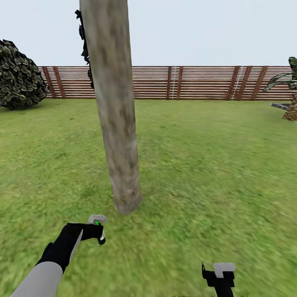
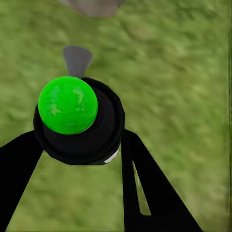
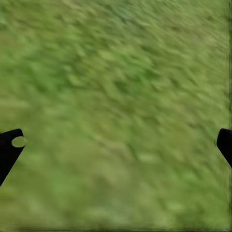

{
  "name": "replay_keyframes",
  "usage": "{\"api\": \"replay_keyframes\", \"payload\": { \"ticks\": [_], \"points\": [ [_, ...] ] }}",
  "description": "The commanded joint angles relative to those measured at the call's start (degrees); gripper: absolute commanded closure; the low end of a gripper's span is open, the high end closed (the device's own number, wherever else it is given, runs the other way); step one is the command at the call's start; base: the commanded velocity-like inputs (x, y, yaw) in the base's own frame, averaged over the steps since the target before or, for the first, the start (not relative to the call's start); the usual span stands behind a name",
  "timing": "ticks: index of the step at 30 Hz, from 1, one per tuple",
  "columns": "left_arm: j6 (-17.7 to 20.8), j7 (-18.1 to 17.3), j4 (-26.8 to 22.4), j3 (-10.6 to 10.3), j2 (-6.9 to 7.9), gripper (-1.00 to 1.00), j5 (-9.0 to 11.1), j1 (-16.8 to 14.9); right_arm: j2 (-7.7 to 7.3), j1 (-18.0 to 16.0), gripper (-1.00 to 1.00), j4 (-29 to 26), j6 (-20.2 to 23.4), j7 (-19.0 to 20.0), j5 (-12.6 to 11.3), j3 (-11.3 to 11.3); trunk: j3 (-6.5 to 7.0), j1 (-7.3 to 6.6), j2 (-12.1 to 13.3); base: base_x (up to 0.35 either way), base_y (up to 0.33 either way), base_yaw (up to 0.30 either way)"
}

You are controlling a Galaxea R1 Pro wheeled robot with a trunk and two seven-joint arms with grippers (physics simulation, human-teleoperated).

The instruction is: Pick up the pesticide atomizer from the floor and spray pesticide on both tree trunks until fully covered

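Observation:
One tree trunk (image 1: 115,123), thick and beige-grey, rises left of centre from the grass floor (image 1: 198,165). A few tiny pale specks (image 1: 122,190) that may be pesticide dot its base. My left gripper (image 1: 99,233) is shut on the pesticide atomizer (image 1: 97,225), a black bottle with a green cap and a grey nozzle, held low just in front of the trunk's foot. In the left wrist view the atomizer (image 2: 79,125) sits between the black fingers (image 2: 150,188), its nozzle pointing at the trunk's base (image 2: 92,6). My right gripper (image 1: 220,274) (image 3: 117,145) hangs open over bare grass.
A brown slatted fence (image 1: 185,82) closes the far side of the lawn. A dark leafy bush (image 1: 18,76) stands at the far left, a short palm (image 1: 291,105) at the far right, and a black-green conifer (image 1: 84,45) behind the trunk. Open grass lies to the right.

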Motion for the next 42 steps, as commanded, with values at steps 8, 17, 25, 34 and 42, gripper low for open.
{"api": "replay_keyframes", "payload": {
  "ticks": [8, 17, 25, 34, 42],
  "points": [
    [10.9, -0.5, 0.0, 0.2, -0.49, 1.0, -0.7, -7.1, 0.01, -0.1, -1.0, 0.1, -0.2, -0.2, 0.6, -0.5, -0.05, -0.01, 0.0, 0.0, 0.0, -0.279],
    [17.5, -0.8, -0.3, -0.1, -0.2, 1.0, -1.0, -10.1, 0.01, -0.1, -1.0, 0.1, -0.2, -0.2, 0.6, -0.5, -0.05, -0.01, 0.0, -0.189, 0.0, -0.198],
    [23.2, -0.8, -0.2, -0.1, -0.06, 1.0, -1.0, -17.9, 0.02, -0.1, -1.0, 0.0, -0.2, -0.2, 0.6, -0.5, -0.05, -0.01, 0.0, -0.089, 0.0, -0.003],
    [24.8, -0.9, -0.2, -2.2, 2.07, 1.0, -1.1, -20.0, -0.42, -0.1, -1.0, 0.0, -0.2, -0.2, 0.6, -0.5, -0.05, -0.01, 0.0, 0.0, 0.0, 0.0],
    [25.3, -0.9, -0.1, -3.0, 4.43, 1.0, -1.0, -24.0, -0.42, -0.1, -1.0, 0.0, -0.2, -0.2, 0.6, -0.5, -0.05, -0.01, 0.0, 0.0, 0.0, 0.0]
  ]
}}
